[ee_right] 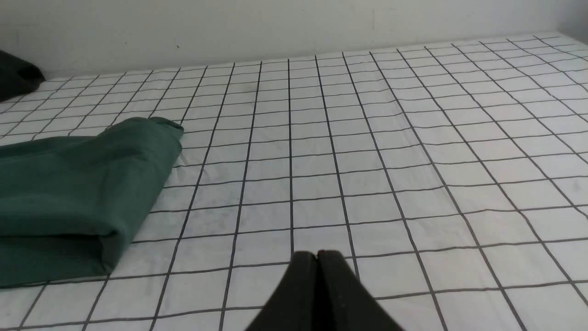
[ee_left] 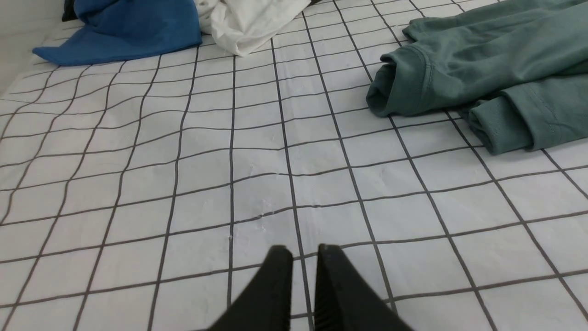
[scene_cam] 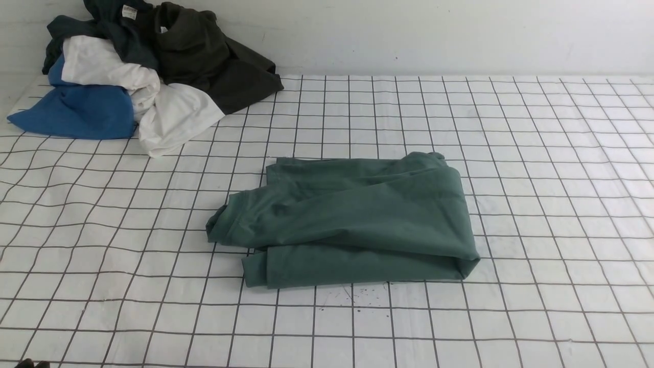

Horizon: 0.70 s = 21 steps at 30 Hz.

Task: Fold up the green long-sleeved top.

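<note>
The green long-sleeved top [scene_cam: 347, 225] lies folded into a rough rectangle in the middle of the checked table cloth [scene_cam: 536, 153], with cuffed sleeve ends pointing left. Its logo and neck label are hidden. It also shows in the left wrist view [ee_left: 482, 69] and the right wrist view [ee_right: 78, 193]. My left gripper [ee_left: 304, 253] hovers over bare cloth, apart from the top, nearly closed with a narrow slit and empty. My right gripper [ee_right: 317, 255] is shut and empty over bare cloth, to the right of the top.
A pile of clothes lies at the back left: a bright blue garment [scene_cam: 76, 110], a white one [scene_cam: 168, 115] and a dark olive-black one [scene_cam: 214, 61]. A white wall [scene_cam: 460, 30] bounds the table's far edge.
</note>
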### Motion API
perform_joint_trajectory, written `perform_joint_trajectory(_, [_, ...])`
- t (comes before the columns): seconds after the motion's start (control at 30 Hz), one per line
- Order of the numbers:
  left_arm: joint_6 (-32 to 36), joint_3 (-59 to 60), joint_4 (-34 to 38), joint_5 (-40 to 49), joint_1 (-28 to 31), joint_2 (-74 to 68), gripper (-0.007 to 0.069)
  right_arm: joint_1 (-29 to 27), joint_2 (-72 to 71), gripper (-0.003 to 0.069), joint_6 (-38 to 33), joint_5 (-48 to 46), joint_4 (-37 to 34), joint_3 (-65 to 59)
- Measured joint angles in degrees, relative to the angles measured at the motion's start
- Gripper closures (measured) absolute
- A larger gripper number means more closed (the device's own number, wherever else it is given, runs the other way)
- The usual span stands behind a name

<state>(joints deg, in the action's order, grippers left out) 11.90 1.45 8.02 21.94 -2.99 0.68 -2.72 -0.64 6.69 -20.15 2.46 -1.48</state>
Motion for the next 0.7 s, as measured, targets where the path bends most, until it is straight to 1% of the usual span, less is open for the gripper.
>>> perform_joint_trajectory(0.1, [0.0, 0.0, 0.0, 0.0, 0.94, 0.0, 0.056, 0.0, 0.0, 0.0669, 0.0, 0.0, 0.0, 0.0])
perform_joint_trajectory(0.23, [0.0, 0.0, 0.0, 0.0, 5.25, 0.0, 0.056, 0.0, 0.0, 0.0669, 0.0, 0.0, 0.0, 0.0])
perform_joint_trajectory(0.33, [0.0, 0.0, 0.0, 0.0, 6.74, 0.0, 0.056, 0.0, 0.0, 0.0669, 0.0, 0.0, 0.0, 0.0])
perform_joint_trajectory(0.47, [0.0, 0.0, 0.0, 0.0, 6.0, 0.0, 0.056, 0.0, 0.0, 0.0669, 0.0, 0.0, 0.0, 0.0])
perform_joint_trajectory(0.6, [0.0, 0.0, 0.0, 0.0, 2.07, 0.0, 0.056, 0.0, 0.0, 0.0669, 0.0, 0.0, 0.0, 0.0])
perform_joint_trajectory(0.7, [0.0, 0.0, 0.0, 0.0, 0.42, 0.0, 0.056, 0.0, 0.0, 0.0669, 0.0, 0.0, 0.0, 0.0])
